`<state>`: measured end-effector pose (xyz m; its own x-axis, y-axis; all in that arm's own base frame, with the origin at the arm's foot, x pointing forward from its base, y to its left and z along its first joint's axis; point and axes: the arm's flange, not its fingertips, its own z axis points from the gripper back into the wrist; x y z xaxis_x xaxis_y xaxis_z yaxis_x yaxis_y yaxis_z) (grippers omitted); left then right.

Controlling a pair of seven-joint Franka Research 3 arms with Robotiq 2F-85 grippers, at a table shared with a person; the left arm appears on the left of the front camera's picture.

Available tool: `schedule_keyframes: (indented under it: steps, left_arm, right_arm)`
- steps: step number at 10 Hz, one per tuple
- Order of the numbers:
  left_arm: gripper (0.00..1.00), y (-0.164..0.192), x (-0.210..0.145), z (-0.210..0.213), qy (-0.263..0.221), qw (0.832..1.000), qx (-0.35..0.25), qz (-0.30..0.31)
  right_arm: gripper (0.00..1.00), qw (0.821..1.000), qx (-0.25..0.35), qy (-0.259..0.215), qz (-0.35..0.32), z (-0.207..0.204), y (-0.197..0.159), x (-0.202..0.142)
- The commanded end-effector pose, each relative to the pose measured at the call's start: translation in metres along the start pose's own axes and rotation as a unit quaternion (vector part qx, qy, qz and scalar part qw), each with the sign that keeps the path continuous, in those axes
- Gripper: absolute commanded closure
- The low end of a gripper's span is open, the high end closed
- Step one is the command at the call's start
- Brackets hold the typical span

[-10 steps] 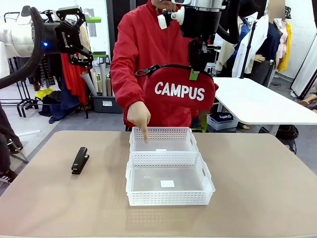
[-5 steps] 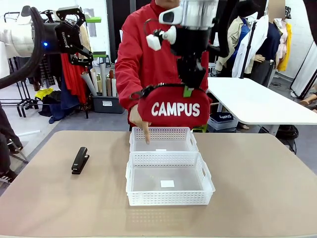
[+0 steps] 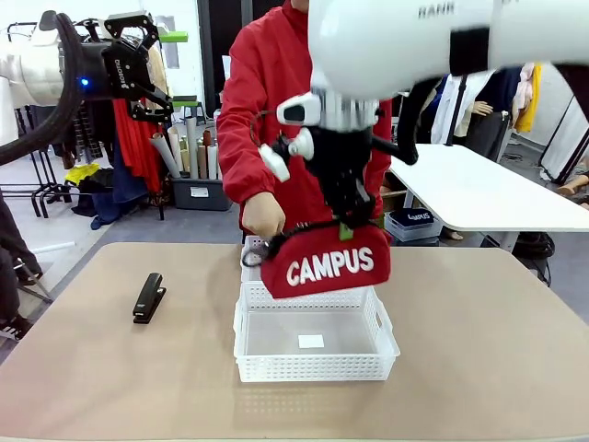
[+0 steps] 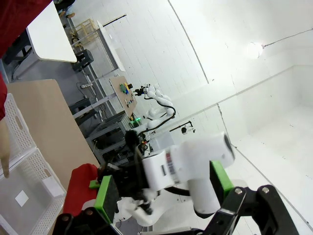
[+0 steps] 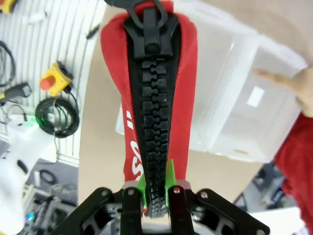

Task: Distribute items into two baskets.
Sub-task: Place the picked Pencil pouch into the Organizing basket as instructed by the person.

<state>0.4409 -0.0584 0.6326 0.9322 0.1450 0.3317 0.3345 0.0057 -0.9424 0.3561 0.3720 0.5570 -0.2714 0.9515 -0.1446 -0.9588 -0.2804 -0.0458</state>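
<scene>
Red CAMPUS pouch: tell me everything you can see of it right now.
The red fabric zip pouch with white "CAMPUS" lettering hangs from the shut right gripper, which pinches its chunky black zipper along the top edge. A black pull loop dangles at its left end, near the person's hand. It hangs over the white lattice plastic baskets; contact cannot be told.

Front camera at table (image 3: 479,368) edge facing 12 o'clock, right wrist close above pouch (image 5: 186,98) (looking down), left wrist high, shared baskets (image 4: 46,215) at 8 o'clock.
</scene>
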Motion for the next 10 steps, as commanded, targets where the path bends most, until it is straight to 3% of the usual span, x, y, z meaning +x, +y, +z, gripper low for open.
schedule_keyframes:
  steps: [1,5,6,10]
  left_arm:
    - [0.0,-0.001,-0.002,0.001,-0.002,1.0,-0.002,0.0]
    - [0.0,-0.001,-0.002,0.001,-0.002,1.0,-0.002,0.0]
    - [0.0,-0.001,-0.002,0.001,-0.002,1.0,-0.002,0.0]
    - [0.0,-0.001,-0.002,0.001,-0.002,1.0,-0.002,0.0]
  right_arm:
    - [1.0,0.996,-0.021,0.052,-0.062,-0.024,0.015,-0.005]
    - [1.0,0.989,-0.034,0.052,-0.131,-0.061,-0.003,-0.003]
    - [1.0,0.99,0.001,0.043,-0.132,-0.06,-0.008,-0.007]
    - [1.0,0.992,-0.016,0.054,-0.112,-0.055,0.002,-0.007]
